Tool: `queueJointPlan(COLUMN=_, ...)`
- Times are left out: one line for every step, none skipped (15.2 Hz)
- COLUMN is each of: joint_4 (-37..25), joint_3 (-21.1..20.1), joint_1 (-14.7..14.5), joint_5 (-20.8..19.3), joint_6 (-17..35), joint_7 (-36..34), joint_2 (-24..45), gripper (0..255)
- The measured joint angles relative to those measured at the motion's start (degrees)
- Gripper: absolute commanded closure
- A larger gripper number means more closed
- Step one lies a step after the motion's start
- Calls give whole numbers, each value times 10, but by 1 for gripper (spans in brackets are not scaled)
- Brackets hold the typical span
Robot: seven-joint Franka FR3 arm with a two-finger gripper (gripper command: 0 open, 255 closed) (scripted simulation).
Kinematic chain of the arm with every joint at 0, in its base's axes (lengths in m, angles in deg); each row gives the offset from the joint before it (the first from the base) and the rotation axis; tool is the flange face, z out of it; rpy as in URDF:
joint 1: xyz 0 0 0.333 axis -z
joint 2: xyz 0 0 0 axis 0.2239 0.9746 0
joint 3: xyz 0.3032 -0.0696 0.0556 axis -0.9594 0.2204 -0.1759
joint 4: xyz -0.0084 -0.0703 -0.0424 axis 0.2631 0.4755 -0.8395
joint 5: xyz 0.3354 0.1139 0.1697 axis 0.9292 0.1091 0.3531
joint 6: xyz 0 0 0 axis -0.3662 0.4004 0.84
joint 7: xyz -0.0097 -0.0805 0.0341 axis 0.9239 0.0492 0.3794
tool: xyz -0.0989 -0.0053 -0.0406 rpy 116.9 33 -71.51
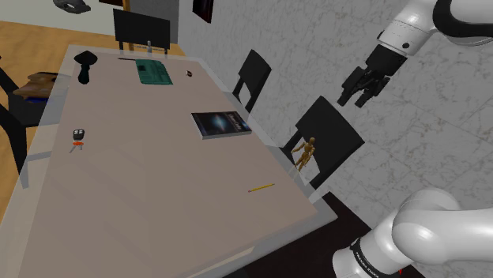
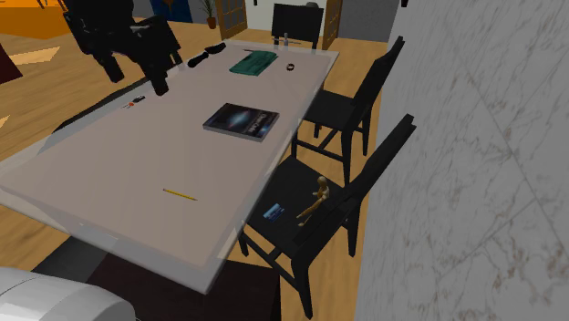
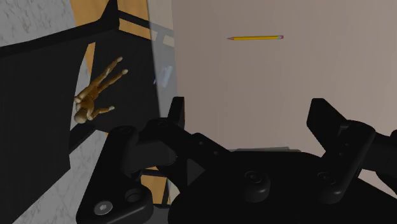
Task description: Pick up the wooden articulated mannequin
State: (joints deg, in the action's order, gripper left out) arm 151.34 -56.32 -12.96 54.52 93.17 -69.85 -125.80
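A long pale table [image 1: 150,189] stands on wood flooring beside a grey marbled wall [image 1: 300,39]. The wooden mannequin [image 1: 306,150] is on the black chair [image 1: 336,130] seat, right of centre, with its long axis near-vertical and head uppermost. The gripper [image 1: 355,99], upper right, is released and holds nothing.

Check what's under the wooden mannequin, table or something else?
The mannequin is on a black chair seat beside the table, a small blue item near it. The seat patch beneath it is covered.
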Motion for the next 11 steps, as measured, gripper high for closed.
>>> queueJointPlan(joint_4=0, joint_3=0, joint_1=0, joint_5=0, joint_6=0, joint_7=0, joint_2=0, gripper=0)
queueJointPlan(joint_4=4, joint_3=6, joint_1=1, joint_5=-3, joint_6=4, joint_7=7, joint_2=2, gripper=0)
queueJointPlan(joint_4=9, joint_3=12, joint_1=1, joint_5=-6, joint_6=13, joint_7=16, joint_2=7, gripper=0)
queueJointPlan(joint_4=15, joint_3=23, joint_1=3, joint_5=-11, joint_6=23, joint_7=28, joint_2=15, gripper=0)
queueJointPlan(joint_4=18, joint_3=30, joint_1=3, joint_5=-14, joint_6=34, joint_7=38, joint_2=24, gripper=0)
queueJointPlan(joint_4=24, joint_3=42, joint_1=5, joint_5=-20, joint_6=44, joint_7=53, joint_2=32, gripper=0)
queueJointPlan(joint_4=29, joint_3=53, joint_1=7, joint_5=-26, joint_6=52, joint_7=67, joint_2=37, gripper=0)
queueJointPlan(joint_4=36, joint_3=62, joint_1=8, joint_5=-29, joint_6=66, joint_7=79, joint_2=47, gripper=0)
queueJointPlan(joint_4=39, joint_3=71, joint_1=8, joint_5=-32, joint_6=80, joint_7=90, joint_2=60, gripper=0)
queueJointPlan(joint_4=49, joint_3=78, joint_1=8, joint_5=-35, joint_6=94, joint_7=100, joint_2=68, gripper=0)
queueJointPlan(joint_4=51, joint_3=89, joint_1=9, joint_5=-38, joint_6=106, joint_7=114, joint_2=80, gripper=0)
